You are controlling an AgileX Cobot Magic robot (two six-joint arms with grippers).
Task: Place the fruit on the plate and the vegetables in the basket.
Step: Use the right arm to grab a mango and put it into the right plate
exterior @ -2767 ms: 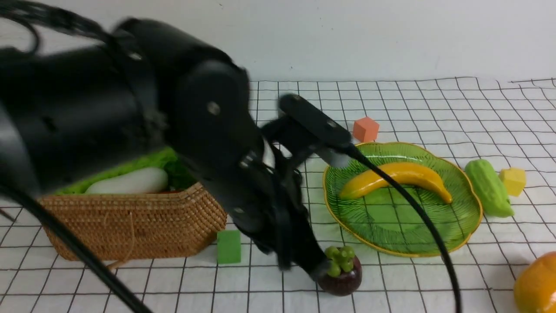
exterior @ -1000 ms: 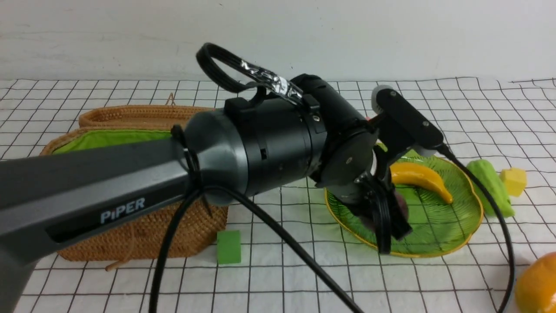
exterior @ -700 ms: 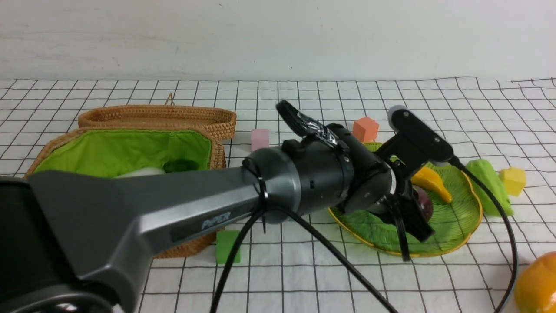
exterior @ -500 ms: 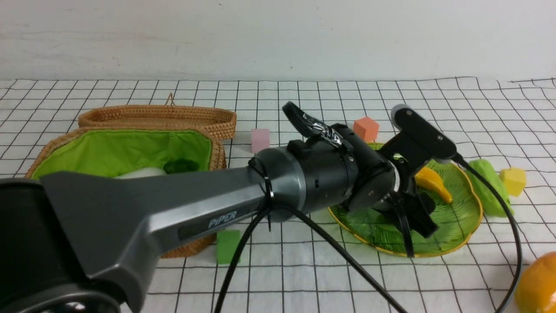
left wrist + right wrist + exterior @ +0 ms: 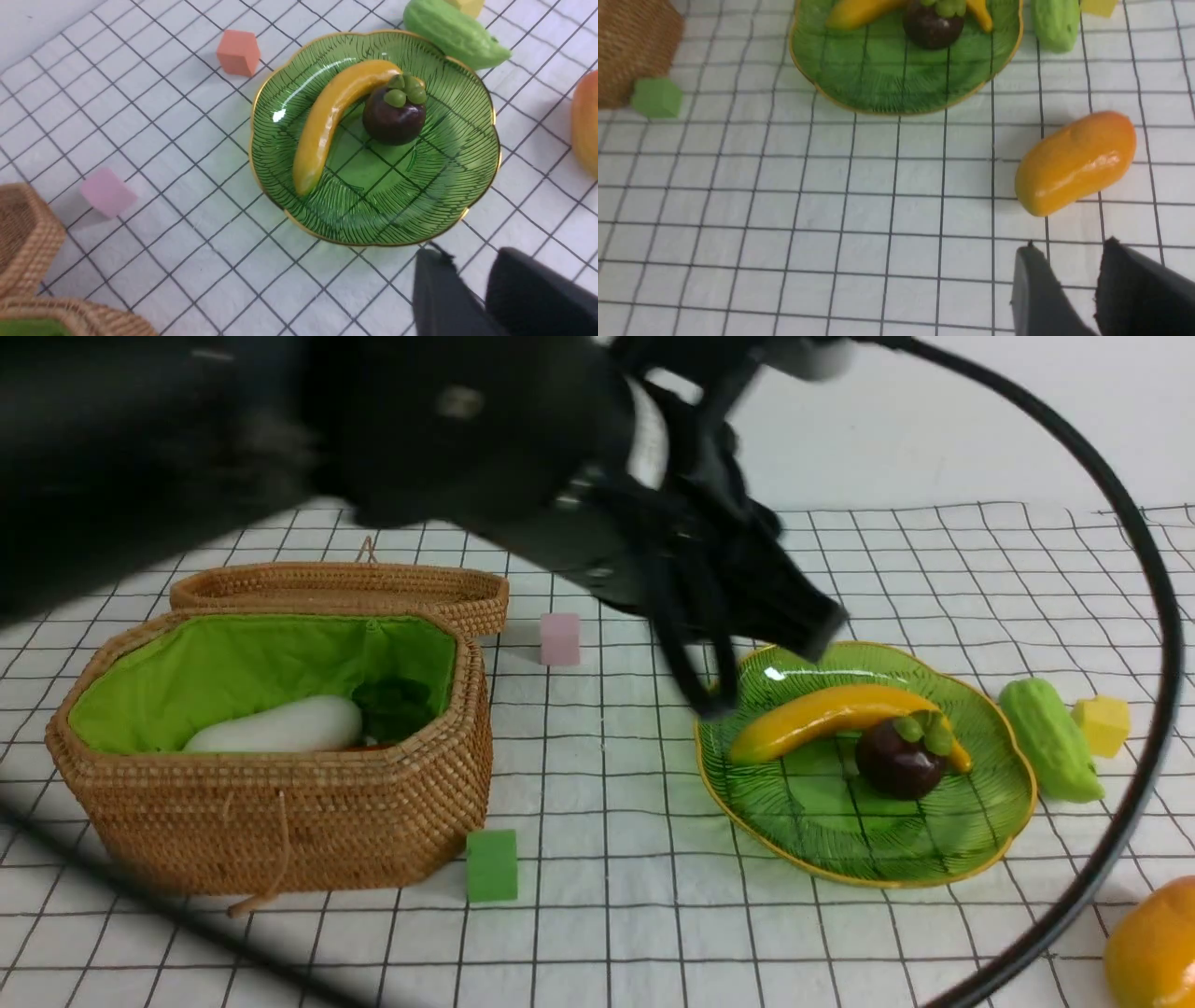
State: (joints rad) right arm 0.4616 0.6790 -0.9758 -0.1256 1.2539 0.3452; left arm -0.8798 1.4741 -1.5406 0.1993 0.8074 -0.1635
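Observation:
On the green plate the yellow banana and the purple mangosteen lie side by side. The bumpy green gourd rests on the cloth just right of the plate. An orange mango lies nearer the front, just ahead of my right gripper, whose fingers stand a little apart and empty. My left gripper hangs above the cloth beside the plate's rim, fingers narrowly apart, holding nothing. The wicker basket at the left holds the white eggplant.
Foam cubes lie about: green in front of the basket, pink behind it, yellow past the gourd, orange behind the plate. The basket's lid lies open at the back. A black cable loops over the right side.
My left gripper let go of the mangosteen on the plate, then rose and drew back from it. The mangosteen now rests against the banana.

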